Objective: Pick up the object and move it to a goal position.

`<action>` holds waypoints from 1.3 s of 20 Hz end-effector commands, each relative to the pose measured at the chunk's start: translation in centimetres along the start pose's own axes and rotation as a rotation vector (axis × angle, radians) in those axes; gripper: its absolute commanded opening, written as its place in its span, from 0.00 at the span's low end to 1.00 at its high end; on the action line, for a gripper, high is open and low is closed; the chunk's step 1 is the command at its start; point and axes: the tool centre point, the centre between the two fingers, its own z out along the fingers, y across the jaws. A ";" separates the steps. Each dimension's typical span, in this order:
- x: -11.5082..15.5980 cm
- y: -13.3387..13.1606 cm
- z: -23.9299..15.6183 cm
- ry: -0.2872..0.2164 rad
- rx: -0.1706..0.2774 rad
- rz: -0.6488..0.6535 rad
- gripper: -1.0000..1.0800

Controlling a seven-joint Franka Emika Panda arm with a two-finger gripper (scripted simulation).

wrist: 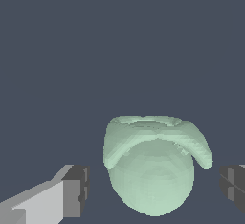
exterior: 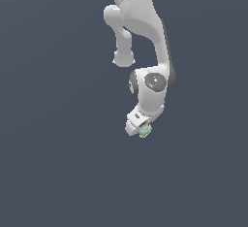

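Note:
The object (wrist: 152, 170) is a small pale mint-green rounded lump with a folded cap-like rim. In the wrist view it lies between my two fingers. My gripper (wrist: 155, 189) is open, with one dark finger pad (wrist: 79, 192) and the other pad (wrist: 233, 187) on either side, each with a small gap to the object. In the exterior view the object (exterior: 145, 132) peeks out at the tip of the white gripper (exterior: 140, 128), which points down over the grey ground. I cannot tell whether the object rests on the ground.
A plain dark grey-blue surface (exterior: 58, 163) fills both views. The white arm (exterior: 145, 37) reaches down from the top of the exterior view. No other objects or a goal marker show.

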 end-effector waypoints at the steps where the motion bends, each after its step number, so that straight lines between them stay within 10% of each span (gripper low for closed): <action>1: 0.0 -0.1 1.3 0.000 0.000 -0.002 0.96; 7: 0.1 0.0 2.3 0.000 0.000 -0.002 0.96; 8: 0.1 0.0 2.3 0.000 0.000 -0.002 0.00; 26: 0.3 0.4 0.1 0.000 0.000 -0.002 0.00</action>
